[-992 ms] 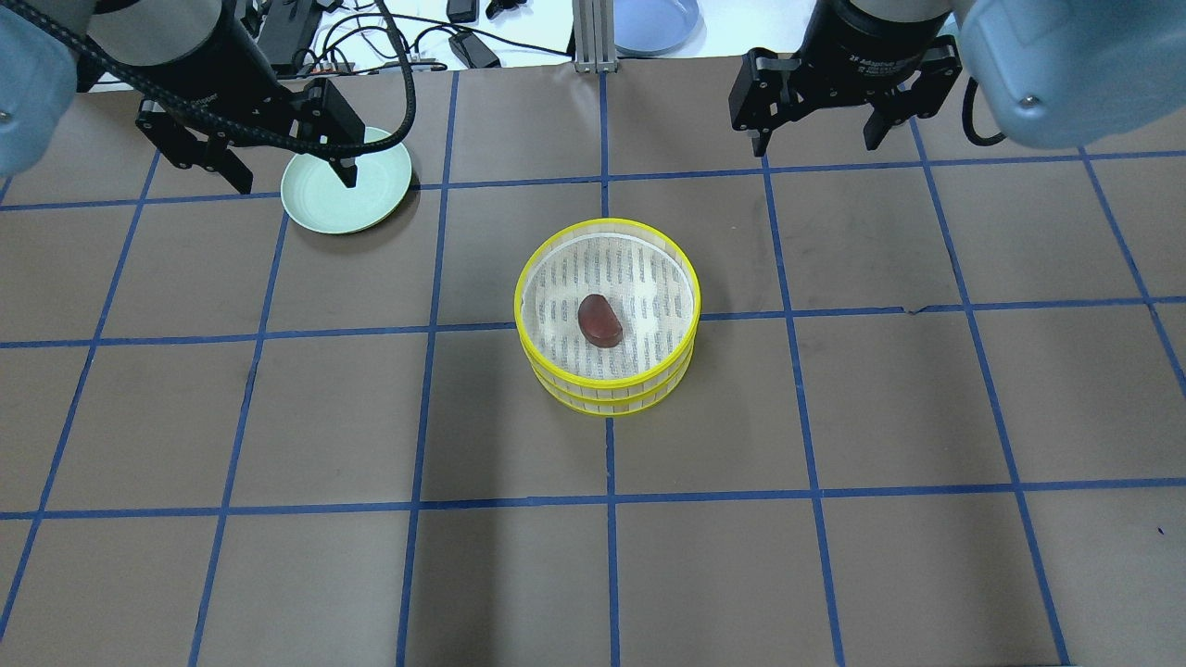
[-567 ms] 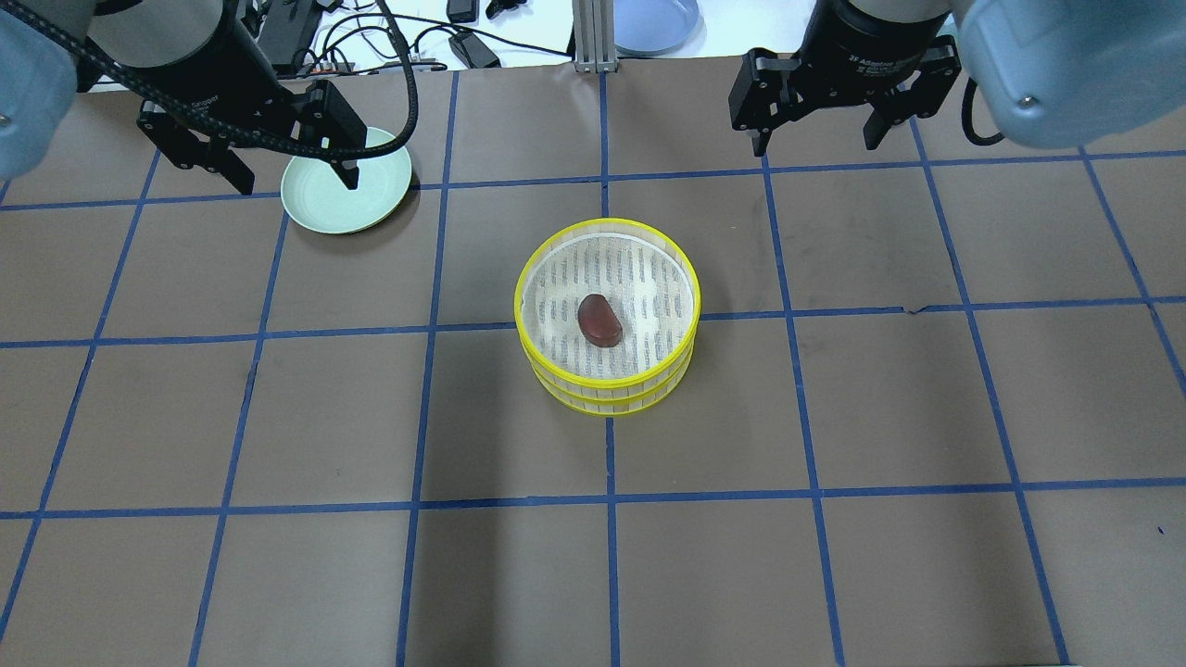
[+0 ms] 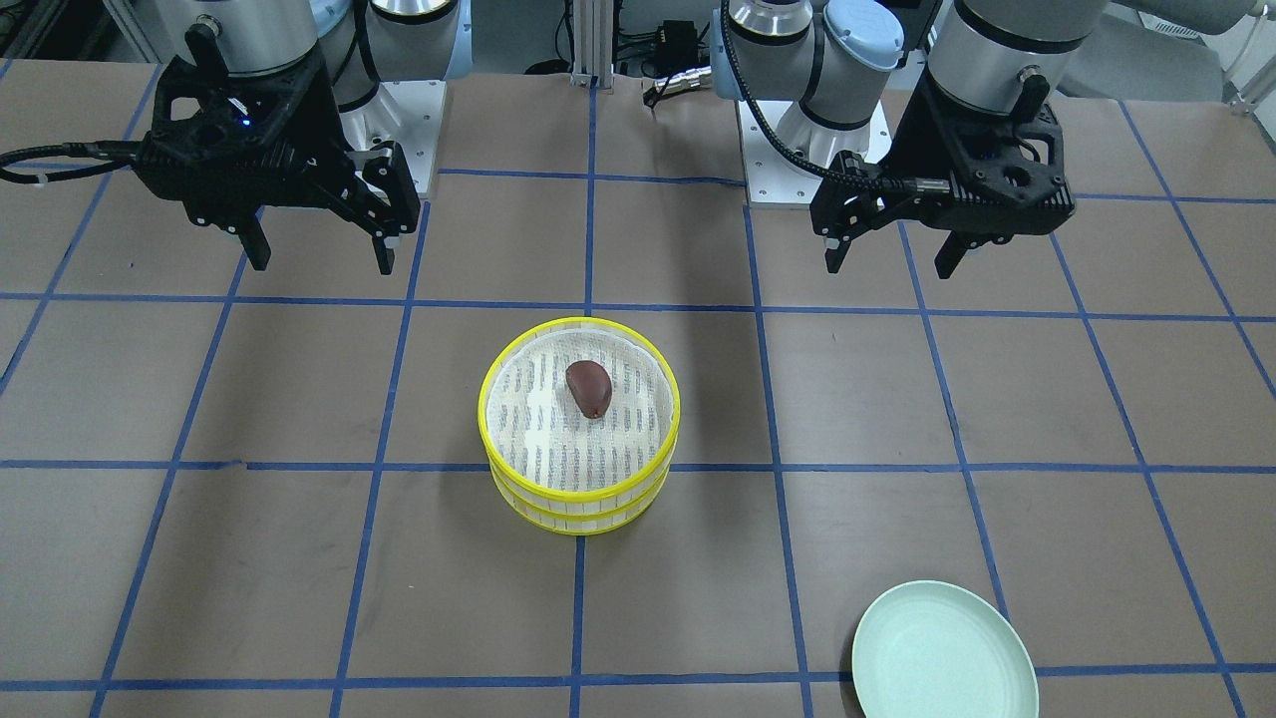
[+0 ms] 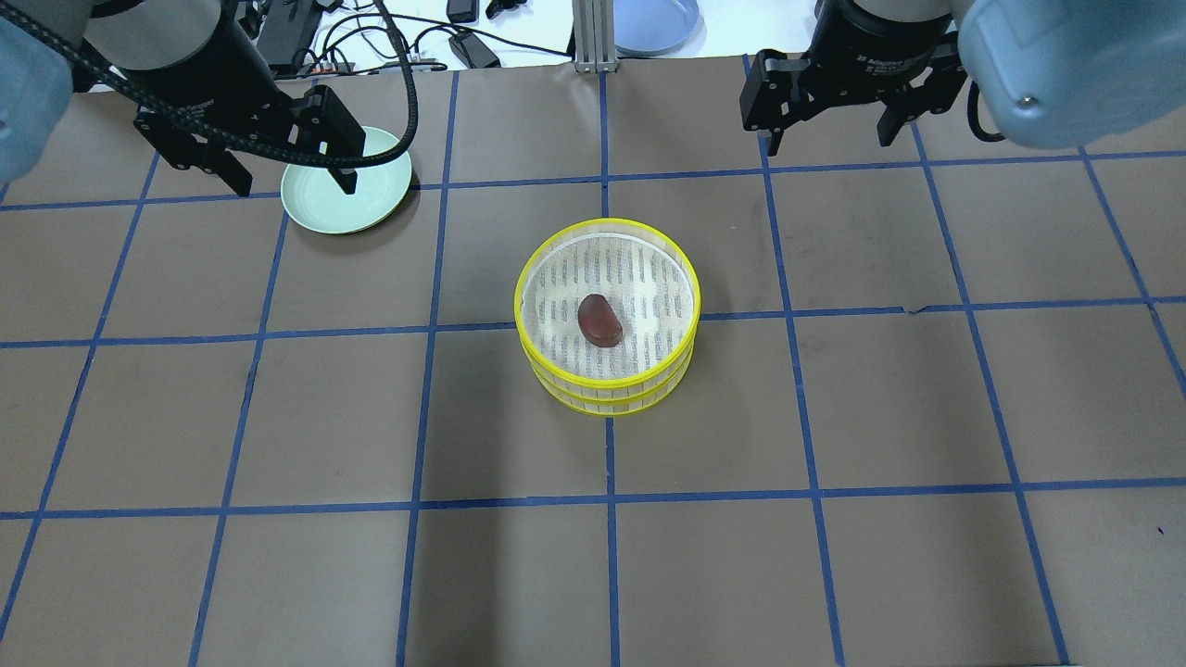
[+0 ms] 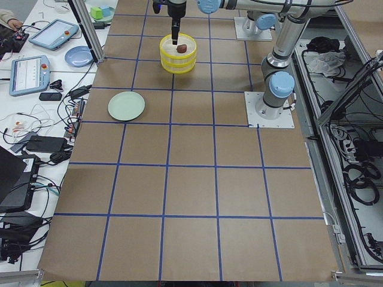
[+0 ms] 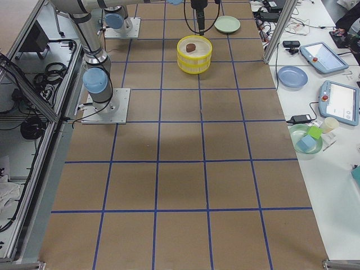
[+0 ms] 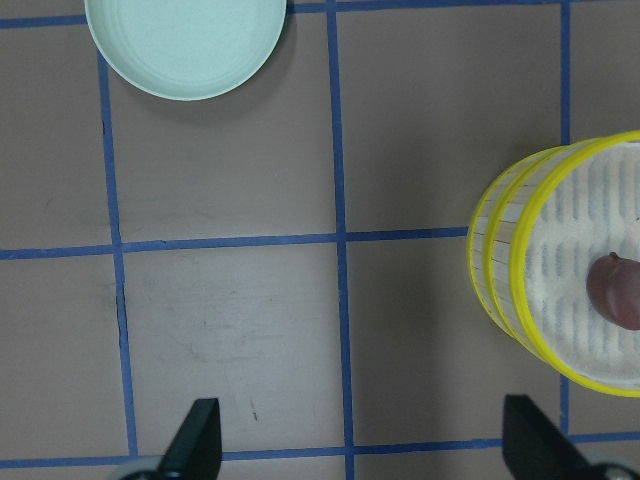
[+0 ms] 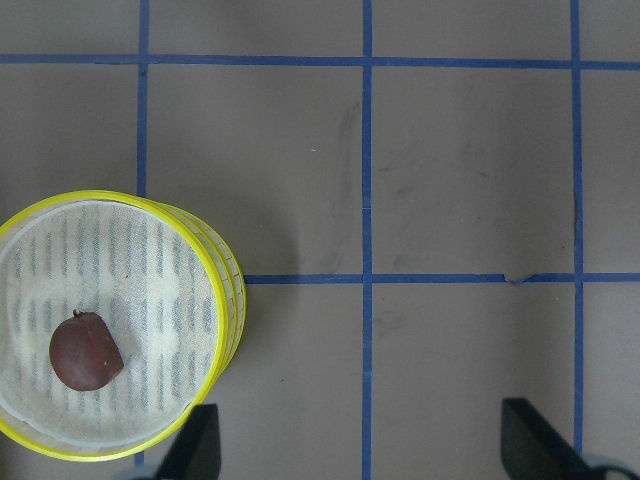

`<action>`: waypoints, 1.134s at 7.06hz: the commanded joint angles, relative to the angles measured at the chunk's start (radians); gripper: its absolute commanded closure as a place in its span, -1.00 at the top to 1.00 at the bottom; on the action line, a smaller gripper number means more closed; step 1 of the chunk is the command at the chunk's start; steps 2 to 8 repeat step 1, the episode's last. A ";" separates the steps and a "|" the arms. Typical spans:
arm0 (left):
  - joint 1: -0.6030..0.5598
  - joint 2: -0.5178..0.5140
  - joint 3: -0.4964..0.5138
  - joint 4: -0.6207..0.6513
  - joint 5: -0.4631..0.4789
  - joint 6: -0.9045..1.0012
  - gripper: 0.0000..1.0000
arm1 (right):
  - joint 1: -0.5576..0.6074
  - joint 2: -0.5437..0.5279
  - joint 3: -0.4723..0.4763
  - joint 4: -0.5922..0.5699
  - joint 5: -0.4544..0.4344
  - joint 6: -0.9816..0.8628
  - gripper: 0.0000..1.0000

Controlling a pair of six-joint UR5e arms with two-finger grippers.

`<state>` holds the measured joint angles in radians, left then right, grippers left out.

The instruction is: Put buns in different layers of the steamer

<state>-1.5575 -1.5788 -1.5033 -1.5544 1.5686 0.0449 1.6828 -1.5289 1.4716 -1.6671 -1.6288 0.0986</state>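
Note:
The two yellow-rimmed steamer trays are stacked at the table's middle, the upper tray (image 4: 607, 382) on the lower tray (image 4: 611, 405). The dark reddish-brown bun (image 4: 599, 320) lies on the upper tray's white mesh; it also shows in the front view (image 3: 589, 388) and both wrist views (image 7: 615, 288) (image 8: 85, 350). The cream-white bun is hidden or out of view. My left gripper (image 4: 295, 185) hangs open and empty over bare table, nearer than the pale green plate. My right gripper (image 4: 834, 144) is open and empty, high at the far right, apart from the steamer.
The pale green plate (image 4: 380, 190) lies bare at the far left of the table. An aluminium post (image 4: 586, 37), a blue plate (image 4: 653, 23) and cables sit beyond the far edge. Blue tape lines grid the brown table.
Both grippers have barely moved. Steamer and bun have not moved.

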 commanded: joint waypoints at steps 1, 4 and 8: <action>0.001 0.002 0.000 -0.001 0.001 0.001 1.00 | 0.000 0.003 0.000 0.001 0.000 0.000 1.00; 0.001 0.002 0.000 -0.001 0.001 0.001 1.00 | 0.000 0.003 0.000 0.001 0.000 0.000 1.00; 0.001 0.002 0.000 -0.001 0.001 0.001 1.00 | 0.000 0.003 0.000 0.001 0.000 0.000 1.00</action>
